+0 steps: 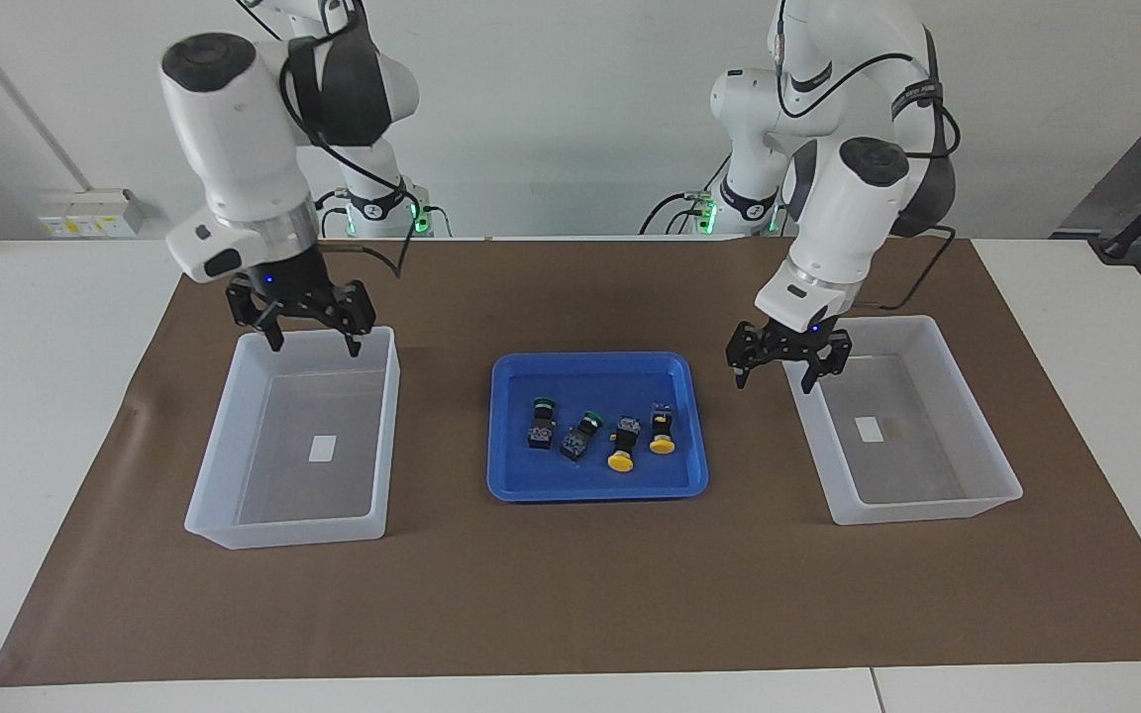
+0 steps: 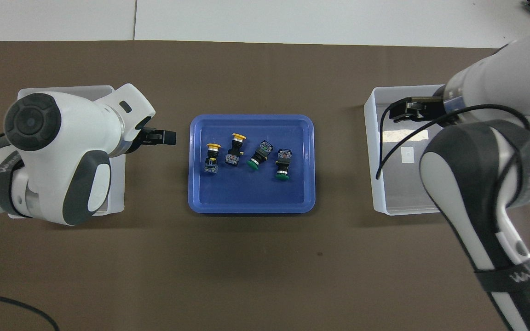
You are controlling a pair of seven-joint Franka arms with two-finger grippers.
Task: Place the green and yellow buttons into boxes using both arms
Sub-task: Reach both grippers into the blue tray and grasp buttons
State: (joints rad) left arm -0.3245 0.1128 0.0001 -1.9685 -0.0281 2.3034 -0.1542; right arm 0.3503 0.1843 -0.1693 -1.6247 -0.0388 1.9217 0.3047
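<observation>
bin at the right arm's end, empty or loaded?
Empty. The box at the right arm's end shows only its floor label; all four buttons lie in the blue tray.

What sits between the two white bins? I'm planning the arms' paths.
The blue tray, holding two green buttons and two yellow buttons, with bare brown mat on either side; both views show this.
</observation>
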